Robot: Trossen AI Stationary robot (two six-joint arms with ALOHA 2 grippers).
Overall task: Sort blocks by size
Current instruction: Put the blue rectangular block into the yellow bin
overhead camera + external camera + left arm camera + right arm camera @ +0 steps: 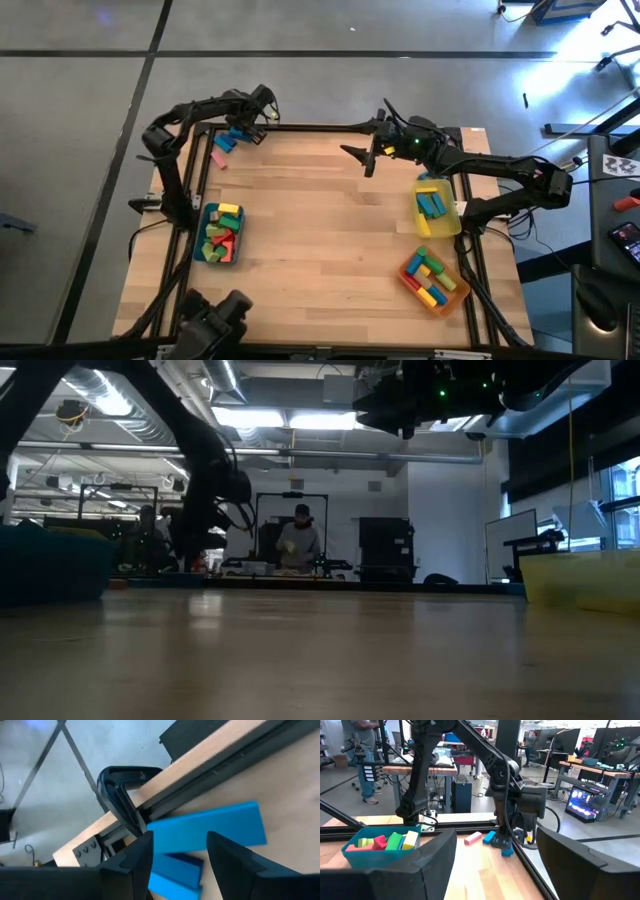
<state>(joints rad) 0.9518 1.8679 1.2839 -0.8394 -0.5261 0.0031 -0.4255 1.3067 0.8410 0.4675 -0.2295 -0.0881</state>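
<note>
— Wooden tabletop (320, 250), far left corner: the left gripper (250, 130) hangs over the blue blocks (210, 827) by the rail, fingers apart, holding nothing. The long blue bar lies crosswise just beyond its tips.

— I'd square up on the bar's narrow width before closing. And the right gripper (362, 156)?

— Parted, empty, raised mid-table, well apart from the blocks.

Left gripper (177, 855) hides part of the lower blue block (175, 872), whose shape cannot be told. Low view: teal tray (50, 565) cut off at the edge, contents hidden; distant person (298, 540) possibly blurred.
</note>
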